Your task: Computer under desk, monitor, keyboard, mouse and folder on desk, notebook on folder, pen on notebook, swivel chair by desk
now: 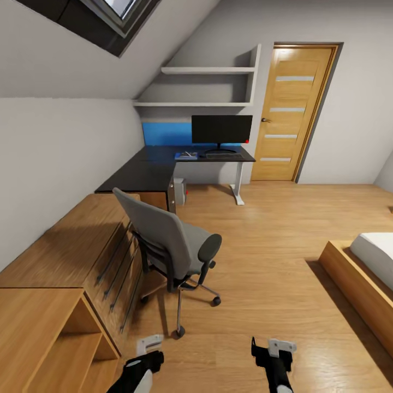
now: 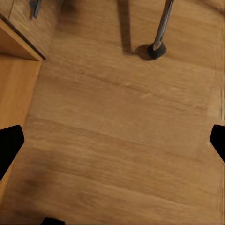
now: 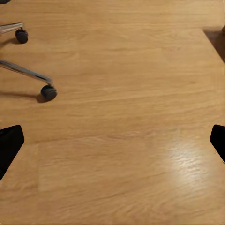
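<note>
The black desk (image 1: 143, 174) stands in the far corner with the monitor (image 1: 221, 130) on it. The keyboard (image 1: 224, 155) lies in front of the screen. To its left lies the blue folder (image 1: 185, 156), with a thin pale strip on top; notebook, pen and mouse are too small to tell apart. The computer (image 1: 179, 191) sits under the desk. The grey swivel chair (image 1: 169, 240) stands in mid-floor, apart from the desk, its seat bare. My left gripper (image 1: 148, 349) (image 2: 112, 143) and right gripper (image 1: 273, 349) (image 3: 112, 143) hang open over bare floor, just short of the chair's castors (image 2: 157, 49) (image 3: 48, 92).
A light wooden drawer unit (image 1: 82, 245) runs along the left wall beside the chair. A bed (image 1: 365, 267) on a wooden frame sits at the right. A wooden door (image 1: 289, 109), wall shelves (image 1: 207, 71) and a blue wall panel (image 1: 164, 134) are at the far end.
</note>
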Controlling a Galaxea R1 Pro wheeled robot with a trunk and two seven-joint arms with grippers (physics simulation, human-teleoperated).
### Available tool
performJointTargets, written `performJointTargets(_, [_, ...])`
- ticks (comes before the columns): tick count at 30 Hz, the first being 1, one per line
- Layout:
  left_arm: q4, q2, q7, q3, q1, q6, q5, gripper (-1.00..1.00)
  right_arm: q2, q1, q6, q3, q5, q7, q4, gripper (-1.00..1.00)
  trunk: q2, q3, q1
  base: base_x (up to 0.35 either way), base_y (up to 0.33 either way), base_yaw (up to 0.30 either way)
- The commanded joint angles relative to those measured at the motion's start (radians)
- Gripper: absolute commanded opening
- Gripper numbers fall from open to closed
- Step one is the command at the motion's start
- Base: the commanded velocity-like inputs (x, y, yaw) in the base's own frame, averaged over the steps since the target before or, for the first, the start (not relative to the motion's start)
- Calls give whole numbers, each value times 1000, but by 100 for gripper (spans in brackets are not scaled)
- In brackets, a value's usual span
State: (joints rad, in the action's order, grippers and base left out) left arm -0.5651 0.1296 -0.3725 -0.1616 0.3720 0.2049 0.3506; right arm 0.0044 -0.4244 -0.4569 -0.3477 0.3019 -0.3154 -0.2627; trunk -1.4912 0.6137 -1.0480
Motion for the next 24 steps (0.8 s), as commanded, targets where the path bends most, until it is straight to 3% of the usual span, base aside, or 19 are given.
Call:
performJointTargets(1, [0,-1,-8,-6,35,46,11,100,1,-35,24,-7,12,-5,-2,100,-8,5,-4,0,0,0])
performJointTargets(4, [1,0,-6,-6,99,113,13,100,14,-104,59,-7,13,-5,-5,100,-29,14,-15,0,0,0])
performJointTargets(8, [1,1,-5,-5,129,135,15,100,30,-169,111,-7,16,-4,-3,100,-57,26,-31,0,0,0])
performJointTargets(9, [5,1,-2,-4,136,139,17,100,36,-194,155,-6,21,-1,-4,100,-64,30,-35,0,0,0])
performJointTargets(18, [21,-8,4,-2,143,121,17,100,74,-216,166,-10,29,1,4,100,-127,58,-69,0,0,0])
performJointTargets(24, [25,-25,4,-4,143,94,19,100,83,-215,113,-16,-27,1,17,100,-169,77,-92,0,0,0])
